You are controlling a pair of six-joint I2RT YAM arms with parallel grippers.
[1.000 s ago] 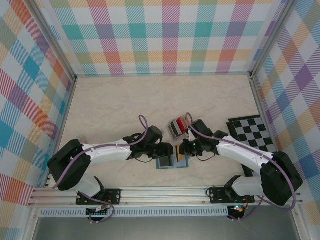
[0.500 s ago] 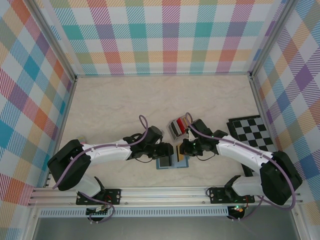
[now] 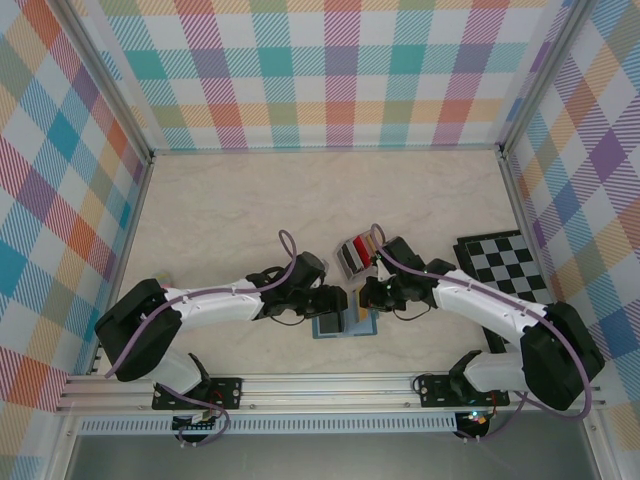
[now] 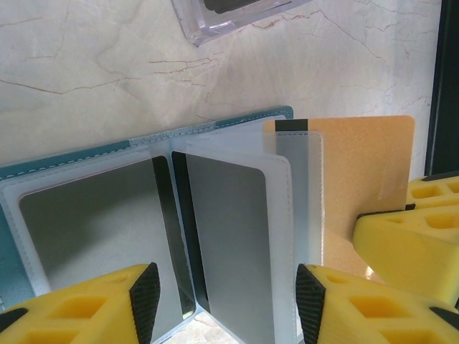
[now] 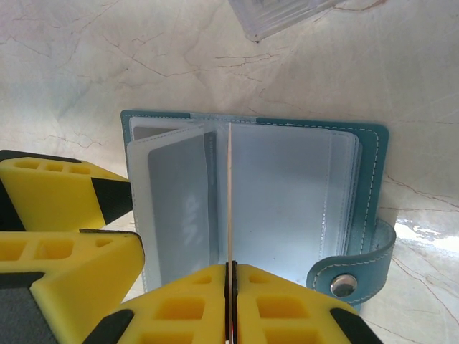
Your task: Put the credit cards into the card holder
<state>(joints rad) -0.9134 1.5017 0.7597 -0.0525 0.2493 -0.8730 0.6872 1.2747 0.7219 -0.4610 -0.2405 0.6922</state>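
Observation:
The teal card holder point(image 3: 330, 327) lies open near the table's front edge, its clear sleeves spread point(image 5: 287, 186). Silver-grey cards point(image 4: 229, 236) sit inside sleeves point(image 5: 179, 193). My right gripper point(image 5: 231, 269) is shut on a gold-yellow card point(image 4: 362, 183), seen edge-on in the right wrist view point(image 5: 230, 179). The card's left part lies under a clear sleeve. My left gripper point(image 4: 228, 304) is open, and its pads point(image 4: 145, 299) straddle the sleeve leaf with a silver card. Both grippers meet over the holder point(image 3: 348, 297).
A small clear rack point(image 3: 357, 255) holding red and dark cards stands just behind the holder, and its base shows in the left wrist view point(image 4: 229, 18). The black-and-white chequered board point(image 3: 505, 265) lies to the right. The holder's snap tab point(image 5: 351, 281) sticks out beside my right fingers.
My right gripper has stayed still over the holder with the gold-yellow card. The left arm has stayed put.

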